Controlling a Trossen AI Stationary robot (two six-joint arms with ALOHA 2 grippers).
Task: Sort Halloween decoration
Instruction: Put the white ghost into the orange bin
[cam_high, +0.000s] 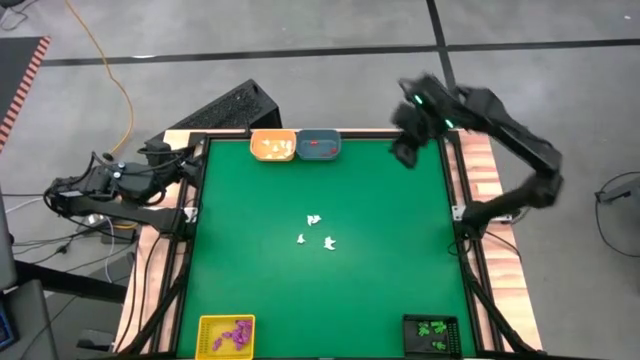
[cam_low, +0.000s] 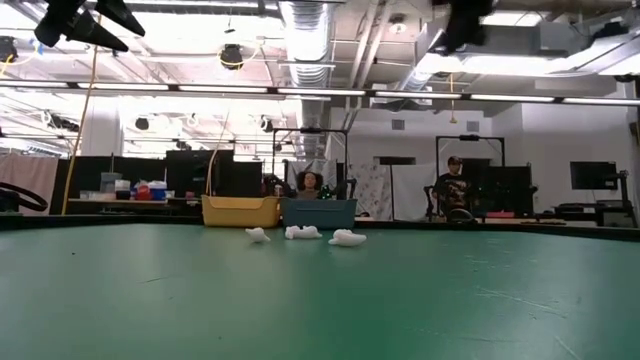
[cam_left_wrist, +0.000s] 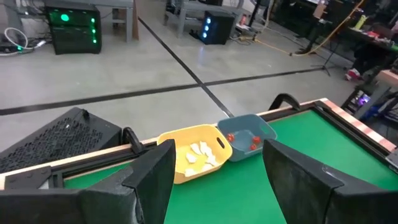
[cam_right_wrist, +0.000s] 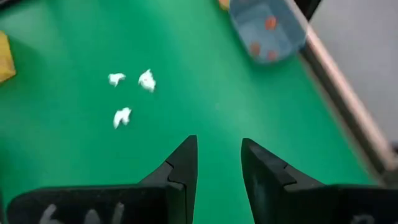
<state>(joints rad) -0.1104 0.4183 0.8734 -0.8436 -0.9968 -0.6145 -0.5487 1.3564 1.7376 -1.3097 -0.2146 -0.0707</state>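
Observation:
Three white Halloween decoration pieces lie loose on the green table's middle, also seen in the right wrist view and the low view. More white pieces lie in the orange tray, red ones in the blue tray, purple ones in the yellow tray and green ones in the black tray. My right gripper hangs high over the table's far right part, open and empty, beside the blue tray. My left gripper waits open at the far left edge.
Wooden rails and black frame bars run along the table's sides. A dark slatted box stands behind the far left corner. People sit in the room beyond the far edge. Bare green cloth lies around the three loose pieces.

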